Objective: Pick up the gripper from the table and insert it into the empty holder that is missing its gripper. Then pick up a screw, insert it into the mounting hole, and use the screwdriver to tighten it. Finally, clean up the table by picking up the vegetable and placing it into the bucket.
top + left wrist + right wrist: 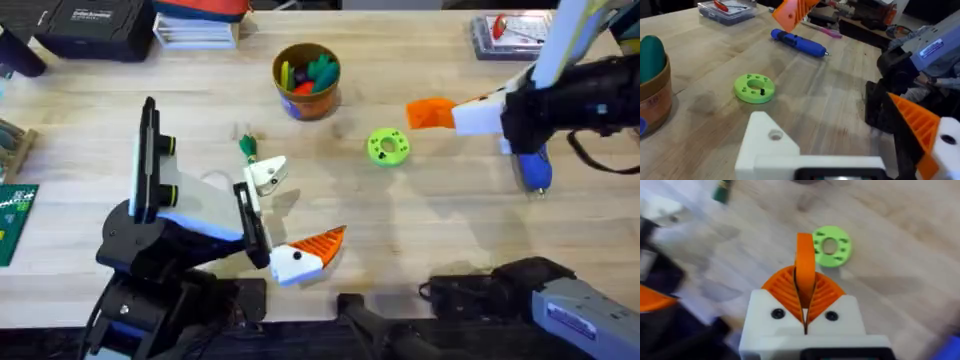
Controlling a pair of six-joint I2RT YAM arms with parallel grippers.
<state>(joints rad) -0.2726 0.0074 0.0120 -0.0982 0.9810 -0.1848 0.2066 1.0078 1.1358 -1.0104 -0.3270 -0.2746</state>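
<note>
A: Wedge first. Where is the gripper (pixel 805 262) relative to the fingers?

B: Pinched between the right gripper's (pixel 428 113) two orange ribbed pads (pixel 782 287). In the right wrist view it stands upright in the seam between them, its tip poking out past the pads. The right fingers are closed onto it.

A: And where does that put it over the table (pixel 440 220)?

B: In the overhead view, just right of the round green disc (pixel 388 146), with the right arm reaching in from the right edge. The screwdriver (pixel 532 168) lies on the wood under that arm.

A: The holder?

B: The holder (pixel 268 176) is the bare white mount on the left gripper (pixel 290 215), which rests low near the table's middle. Its partner mount carries an orange finger (pixel 322 242). The two mounts stand well apart, so the left fingers are wide open with nothing between them.

A: How far is the wedge from that holder?

B: Well apart; the green disc sits between them.

A: The vegetable?

B: The vegetable (pixel 247 147) lies on the table just beside the holder, on its far side. The bucket (pixel 306 80) stands farther back, toy pieces showing inside its yellow rim.
</note>
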